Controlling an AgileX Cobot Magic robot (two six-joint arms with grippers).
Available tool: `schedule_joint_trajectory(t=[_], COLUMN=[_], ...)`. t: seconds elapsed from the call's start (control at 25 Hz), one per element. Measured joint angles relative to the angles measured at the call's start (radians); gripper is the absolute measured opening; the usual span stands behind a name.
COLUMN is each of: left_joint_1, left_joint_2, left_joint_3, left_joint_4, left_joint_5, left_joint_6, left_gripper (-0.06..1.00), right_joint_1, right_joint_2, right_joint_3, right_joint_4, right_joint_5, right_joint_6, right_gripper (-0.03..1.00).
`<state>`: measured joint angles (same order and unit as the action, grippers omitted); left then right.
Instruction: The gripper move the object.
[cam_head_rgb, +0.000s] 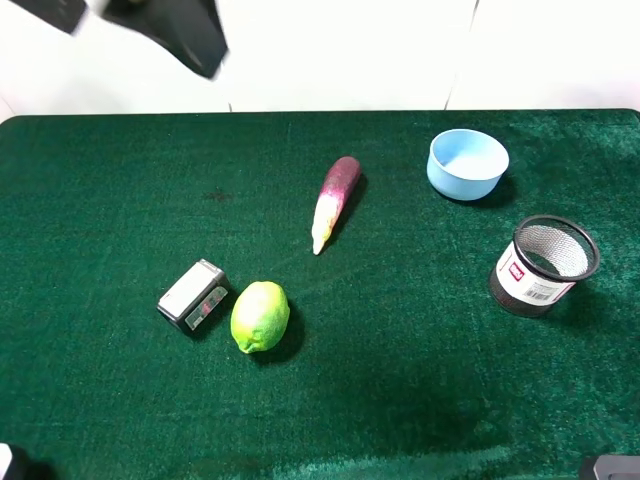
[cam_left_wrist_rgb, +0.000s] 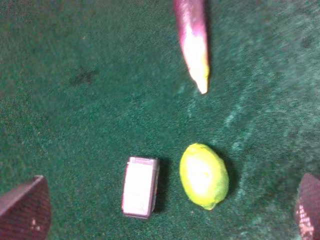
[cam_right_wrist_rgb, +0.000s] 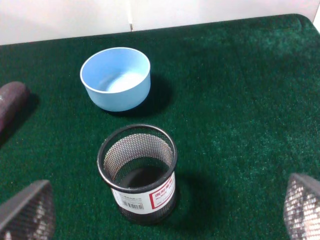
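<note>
The yellow-green lime (cam_head_rgb: 260, 316) lies on the green table, left of centre, right beside a small silver box (cam_head_rgb: 193, 295). In the left wrist view the lime (cam_left_wrist_rgb: 204, 176) sits ahead of my left gripper (cam_left_wrist_rgb: 167, 212). The gripper is open and empty, high above the table, with its two fingertips (cam_left_wrist_rgb: 25, 210) at the frame's edges. The left arm (cam_head_rgb: 170, 35) shows as a dark blur at the far left. My right gripper (cam_right_wrist_rgb: 165, 210) is open and empty, far from the lime and over the table's right side.
A purple-and-cream eggplant (cam_head_rgb: 335, 200) lies beyond the lime. A light blue bowl (cam_head_rgb: 467, 163) stands at the back right. A black mesh cup (cam_head_rgb: 540, 265) with a red-and-white label stands in front of it, ahead of my right gripper. A white wall lies behind the table.
</note>
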<state>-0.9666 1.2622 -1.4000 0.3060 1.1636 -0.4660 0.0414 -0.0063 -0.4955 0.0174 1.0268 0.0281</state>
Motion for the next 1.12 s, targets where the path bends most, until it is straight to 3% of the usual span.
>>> schedule_joint_trajectory(t=[0.28,0.44,0.72,0.84,1.12], left_joint_1=[0.005,0.072,0.368,0.502,0.719], left_joint_2=[-0.161,-0.272,-0.483,-0.611,-0.885], left_joint_3=[0.066,0.179,0.429,0.553,0.778], left_joint_4=[-0.048,-0.098,-0.248,-0.298,-0.317], left_joint_5=[0.000,0.000,-0.008,-0.072,-0.138], left_joint_6=[0.085,0.104,0.328,0.437,0.507], left_gripper=[0.99,0.99,0.99,0.99,0.99], right_joint_1=[0.000,0.000,0.000,0.000,0.000], right_joint_2=[0.000,0.000,0.000,0.000,0.000], right_joint_3=[0.000,0.000,0.000,0.000,0.000], right_joint_4=[0.000,0.000,0.000,0.000,0.000], right_joint_5=[0.000,0.000,0.000,0.000,0.000], right_joint_6=[0.000,0.000,0.000,0.000,0.000], right_gripper=[0.70,0.70,0.70,0.70,0.70])
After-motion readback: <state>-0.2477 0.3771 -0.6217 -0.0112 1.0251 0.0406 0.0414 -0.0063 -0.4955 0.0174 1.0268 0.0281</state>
